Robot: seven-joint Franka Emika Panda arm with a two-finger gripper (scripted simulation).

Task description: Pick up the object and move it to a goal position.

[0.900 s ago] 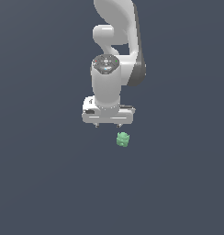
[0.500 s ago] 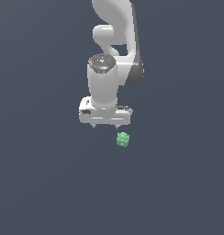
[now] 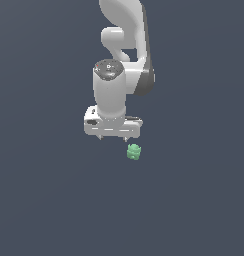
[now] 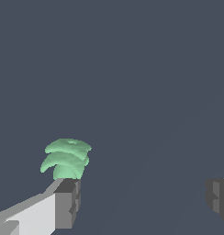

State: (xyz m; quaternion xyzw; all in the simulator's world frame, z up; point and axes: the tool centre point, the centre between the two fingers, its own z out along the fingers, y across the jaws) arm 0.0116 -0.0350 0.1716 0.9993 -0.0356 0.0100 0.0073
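1. The white arm [image 3: 121, 65] reaches down from the top of the exterior view, with its wrist section upright and the broad hand piece set across the bottom of it.
2. The gripper [image 3: 113, 137] hangs under that hand piece. Only two short dark fingertips [image 3: 100, 136] peek out below it, so they are hard to read from out here.
3. The object [image 3: 134, 151], a small light-green lumpy block, lies on the dark desk [image 3: 44, 200], just below the gripper and a little toward the exterior view's right.
4. In the exterior view the block shows clear of the hand piece, with a thin strip of desk between them.
5. In the wrist view the jaws stand released: one grey finger pad [image 4: 67, 202] is at one side and the other sits far across at the opposite edge of the picture, with bare desk [image 4: 132, 92] between them.
6. The wrist view shows the object [image 4: 66, 158] just past the tip of the nearer finger, close to it and in line with it, not in the gap between the two fingers. I cannot tell whether it touches that fingertip.
7. The block looks ridged, like stacked green lobes, and nothing grips it.
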